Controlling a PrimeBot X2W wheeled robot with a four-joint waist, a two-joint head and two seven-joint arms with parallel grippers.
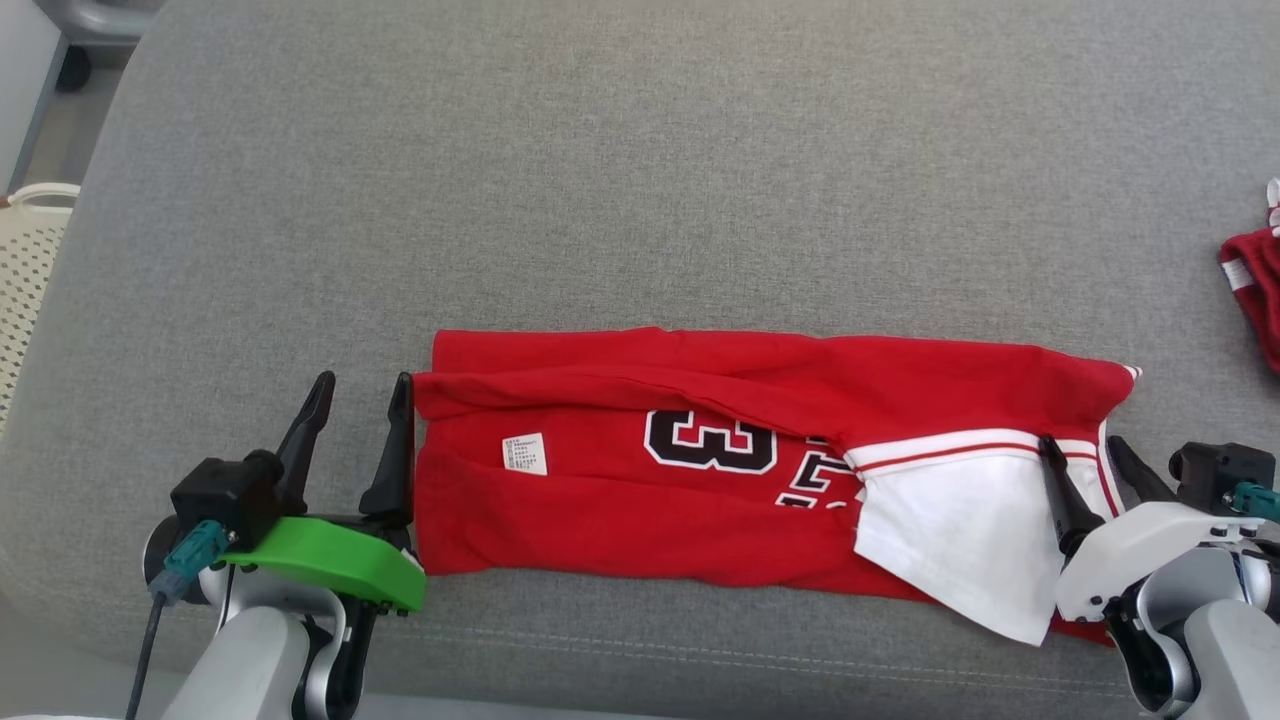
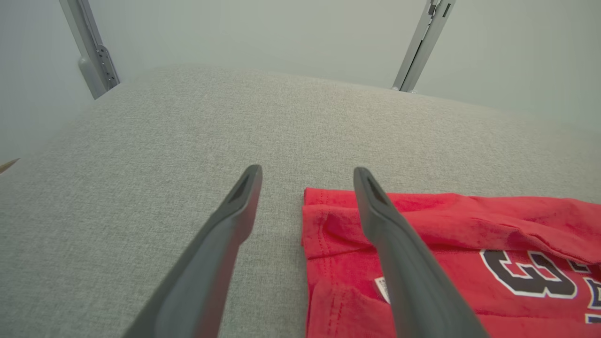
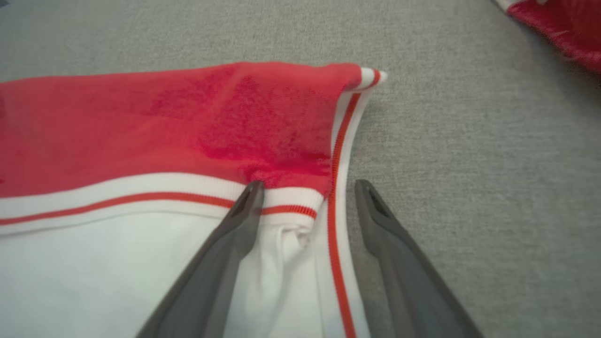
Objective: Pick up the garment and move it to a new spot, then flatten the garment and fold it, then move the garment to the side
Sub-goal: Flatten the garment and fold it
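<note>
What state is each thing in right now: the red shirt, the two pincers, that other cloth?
Red shirt: folded into a long strip, lying on the grey cushion.
Left pincer: open, astride the shirt's left edge.
Right pincer: open, astride its right edge.
Other red cloth: crumpled, far right.

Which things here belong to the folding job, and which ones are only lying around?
For the job: red jersey, folded into a long strip; left gripper, open at its left end; right gripper, open at its right end.
Lying about: second red garment, right edge; pale perforated basket, left edge.
</note>
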